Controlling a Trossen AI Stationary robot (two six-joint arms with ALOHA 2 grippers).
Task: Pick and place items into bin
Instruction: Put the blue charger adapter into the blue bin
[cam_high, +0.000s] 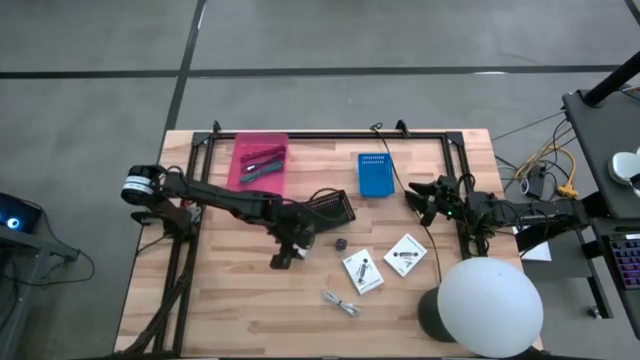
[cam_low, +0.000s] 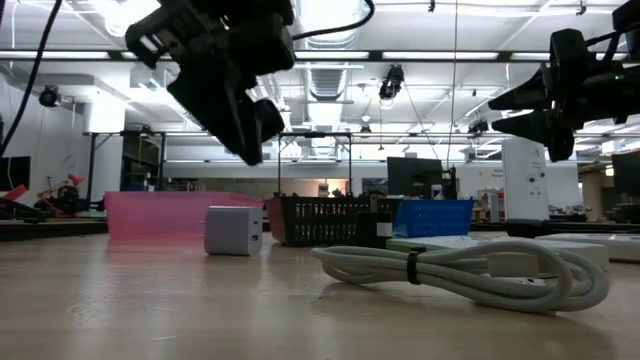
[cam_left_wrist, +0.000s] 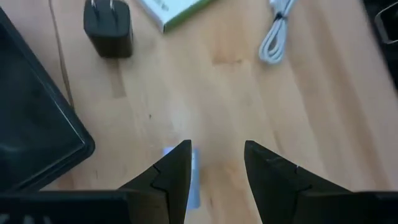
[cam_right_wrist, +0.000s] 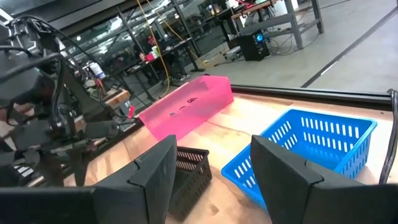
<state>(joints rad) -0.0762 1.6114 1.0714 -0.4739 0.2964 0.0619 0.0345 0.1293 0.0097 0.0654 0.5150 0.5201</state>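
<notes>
My left gripper (cam_high: 282, 257) hangs open above the table's middle, in front of the black basket (cam_high: 331, 207). Between its fingers (cam_left_wrist: 216, 167) is bare wood; a small white block (cam_left_wrist: 189, 169) lies on the table partly behind one finger. The same white cube (cam_low: 235, 230) shows in the low view. A dark plug-like knob (cam_high: 340, 243) and two white flat packets (cam_high: 362, 270) (cam_high: 405, 254) lie to the right. Pen-like sticks (cam_high: 262, 160) lie in the pink bin (cam_high: 258, 172). My right gripper (cam_high: 424, 201) waits open at the right, above the table.
A blue basket (cam_high: 373, 175) stands at the far middle. A coiled white cable (cam_high: 342, 303) lies near the front edge. A large white dome (cam_high: 489, 306) sits at the near right corner. A black frame (cam_high: 300, 134) runs along the far edge.
</notes>
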